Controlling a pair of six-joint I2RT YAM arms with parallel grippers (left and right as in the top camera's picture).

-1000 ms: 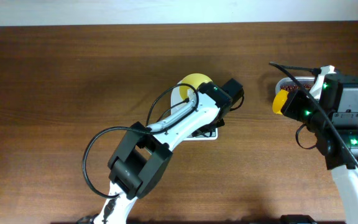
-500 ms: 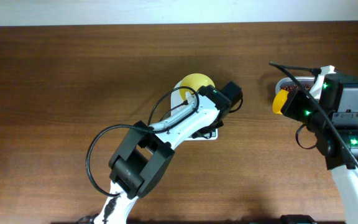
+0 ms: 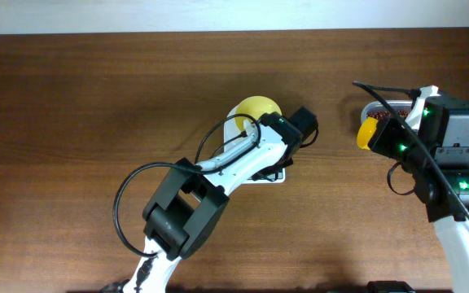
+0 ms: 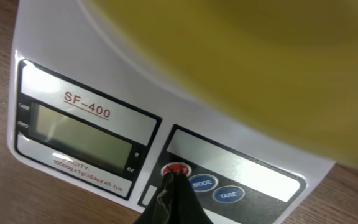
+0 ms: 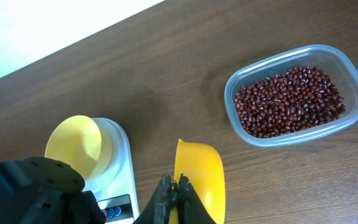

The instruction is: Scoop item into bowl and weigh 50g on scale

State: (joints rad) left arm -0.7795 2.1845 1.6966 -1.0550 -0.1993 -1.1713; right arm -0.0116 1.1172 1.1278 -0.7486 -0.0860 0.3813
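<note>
beans (image 5: 289,101) all sit in the clear tub (image 5: 353,81), far right of the tabletop (image 3: 72,122), well apart from the scale. none show in the bowl or the scoop. scoop (image 5: 201,171) hangs above bare wood between tub and scale, with the right tool (image 5: 178,186) pinched tight on its handle.

bowl (image 5: 73,144) sits on the scale (image 4: 92,74) platform, looks empty. left tool (image 4: 171,186) has its fingers pressed together, holding nothing, tip touching the red button (image 4: 174,169). display (image 4: 79,134) shows no digits i can read.

step, my read: switching the scale on or zeroing it with the bowl in place; scooping not begun. next likely needs a lit zero reading, then the left tool backing off the platform so it adds no weight, then the scoop dipped into the tub and carried across to the bowl.

room: open wood between tub and scale gives the scoop a straight path. the left arm lies across the scale's front, and its head is just beside the bowl on the tub side, so a scoop coming in could clip it. tub is well in from the back edge of the tabletop. left half is free.
</note>
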